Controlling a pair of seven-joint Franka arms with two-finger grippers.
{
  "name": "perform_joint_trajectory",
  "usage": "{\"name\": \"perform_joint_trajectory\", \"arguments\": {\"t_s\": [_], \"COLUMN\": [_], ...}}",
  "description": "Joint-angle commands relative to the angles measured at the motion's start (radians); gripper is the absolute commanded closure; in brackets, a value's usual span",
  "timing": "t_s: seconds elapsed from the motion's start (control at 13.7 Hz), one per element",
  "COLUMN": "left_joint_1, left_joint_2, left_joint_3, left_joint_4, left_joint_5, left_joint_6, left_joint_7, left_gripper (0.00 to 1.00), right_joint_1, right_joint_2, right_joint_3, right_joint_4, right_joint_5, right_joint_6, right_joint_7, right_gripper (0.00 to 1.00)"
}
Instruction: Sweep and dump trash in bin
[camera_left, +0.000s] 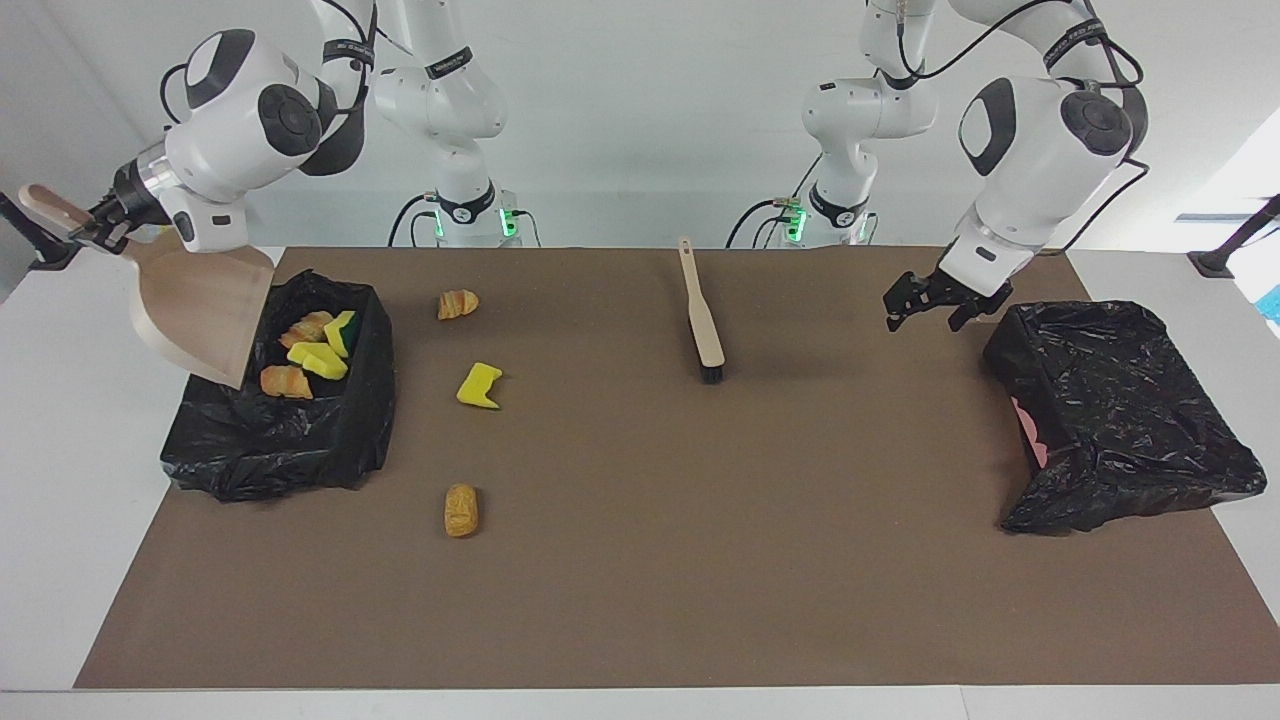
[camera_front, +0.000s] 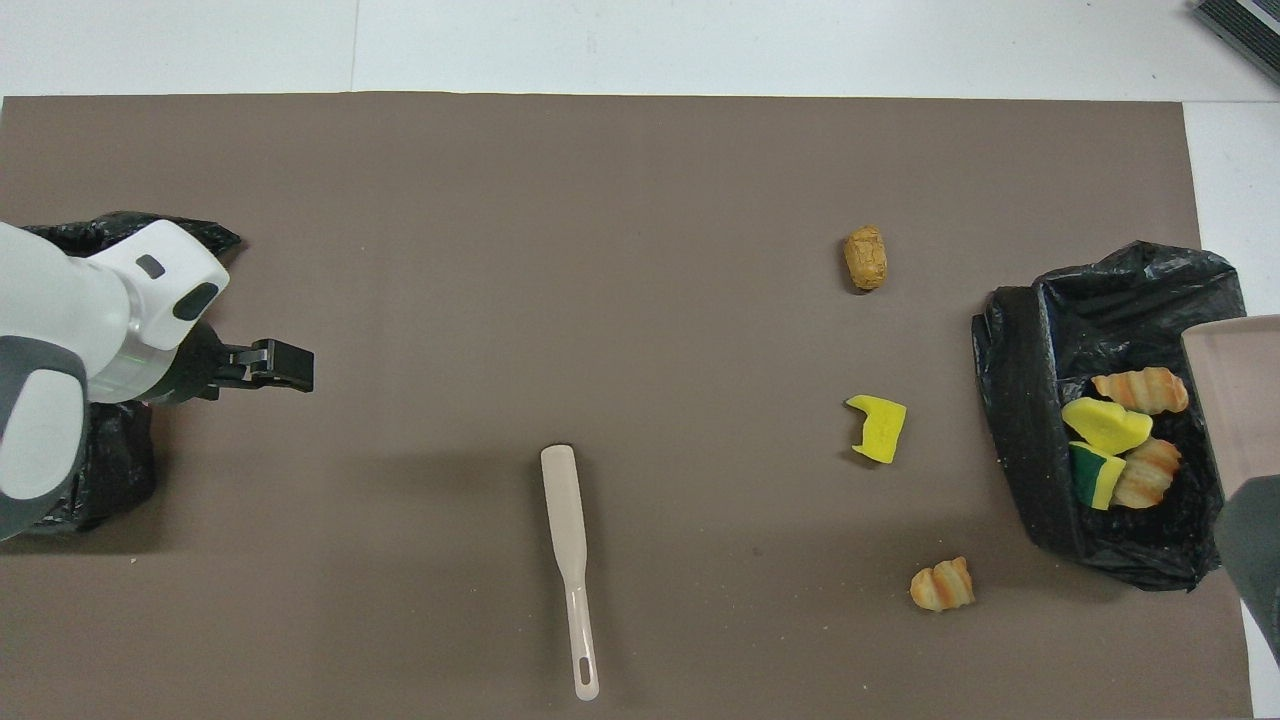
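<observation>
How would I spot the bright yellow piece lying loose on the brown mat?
Start at the black-lined bin at the right arm's end of the table, the one with trash in it. Three loose pieces lie on the mat beside it; the yellow sponge chunk is the middle one. The croissant and bread roll are orange-tan.

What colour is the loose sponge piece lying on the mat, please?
Yellow; the sponge piece shows best in the overhead view.

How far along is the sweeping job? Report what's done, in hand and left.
Done: four pieces lie in the black bin at the right arm's end.
In hand: the right gripper holds the emptied dustpan tilted over that bin.
Left: a croissant, a yellow sponge and a bread roll lie on the mat; the brush lies unheld, the left gripper open.
</observation>
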Motion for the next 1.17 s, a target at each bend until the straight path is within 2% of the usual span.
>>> {"name": "perform_joint_trajectory", "arguments": {"t_s": [0.0,0.29,0.37,0.51,0.73,1.1], "left_joint_1": [0.023,0.019,0.017,0.012,0.014,0.023], "left_joint_2": [0.008,0.039,0.046,0.04,0.04,0.028], "left_joint_3": [-0.012,-0.012,-0.012,-0.012,-0.012,-0.011], "left_joint_4": [0.06,0.153,0.168,0.15,0.158,0.224], "left_joint_5": [0.01,0.081,0.082,0.082,0.085,0.085], "left_joint_6": [-0.047,-0.116,-0.125,-0.125,-0.125,-0.182], "left_joint_7": [0.022,0.024,0.026,0.03,0.027,0.091], "left_gripper": [0.0,0.0,0.0,0.0,0.0,0.0], "right_joint_1": [0.005,0.049,0.047,0.049,0.096,0.17], "right_joint_2": [-0.005,0.027,0.049,0.06,0.06,0.095], "right_joint_3": [0.009,0.026,0.026,0.026,0.037,0.061], "right_joint_4": [0.046,0.122,0.149,0.163,0.165,0.231], "right_joint_5": [-0.003,0.147,0.22,0.354,0.437,0.693], "right_joint_6": [-0.044,-0.101,-0.106,-0.107,-0.109,-0.136], "right_joint_7": [-0.036,0.013,0.045,0.091,0.258,0.625], "right_gripper": [1.0,1.0,1.0,1.0,1.0,1.0]}}
